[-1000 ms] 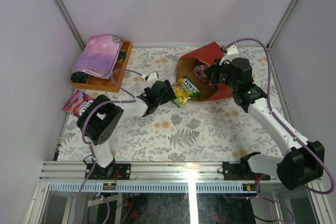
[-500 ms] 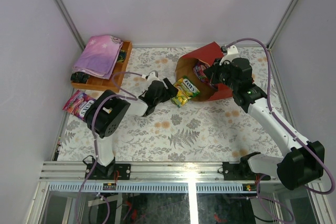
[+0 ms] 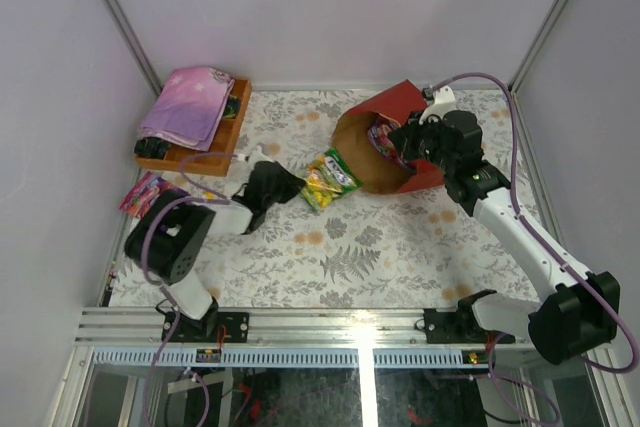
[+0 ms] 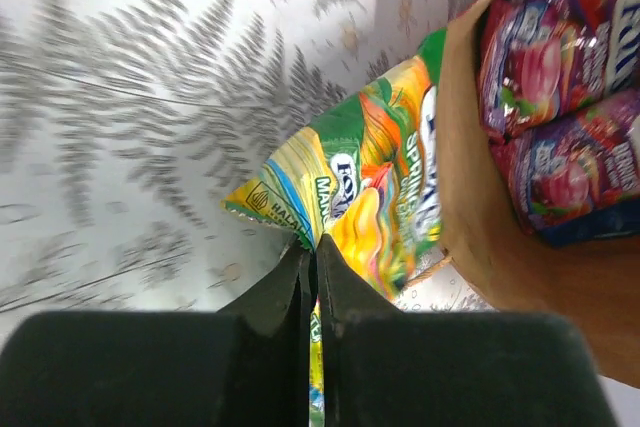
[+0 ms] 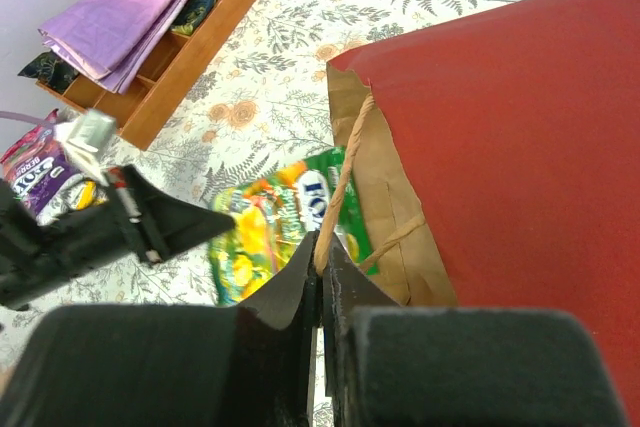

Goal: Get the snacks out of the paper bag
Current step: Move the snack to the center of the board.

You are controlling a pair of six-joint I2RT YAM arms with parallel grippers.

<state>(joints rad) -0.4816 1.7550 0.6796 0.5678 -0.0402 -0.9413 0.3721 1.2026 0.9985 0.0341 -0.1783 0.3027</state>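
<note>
Green-yellow packet [image 4: 380, 187] tight in left gripper [image 4: 312, 247]; paper bag [image 5: 520, 127] handle, apparently, tight in right gripper [image 5: 322, 247].

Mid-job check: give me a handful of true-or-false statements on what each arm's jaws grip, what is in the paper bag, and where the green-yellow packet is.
1. The left jaws are shut on the green-yellow packet. True.
2. The paper bag is empty. False: purple packets lie inside it.
3. The right jaws are shut on the paper bag's handle. True.
4. The green-yellow packet lies in the wooden tray. False: it is held over the table by the bag's mouth; the tray carries a folded cloth.
5. The paper bag stands upright, mouth up. False: it lies on its side, mouth towards the left arm.
</note>
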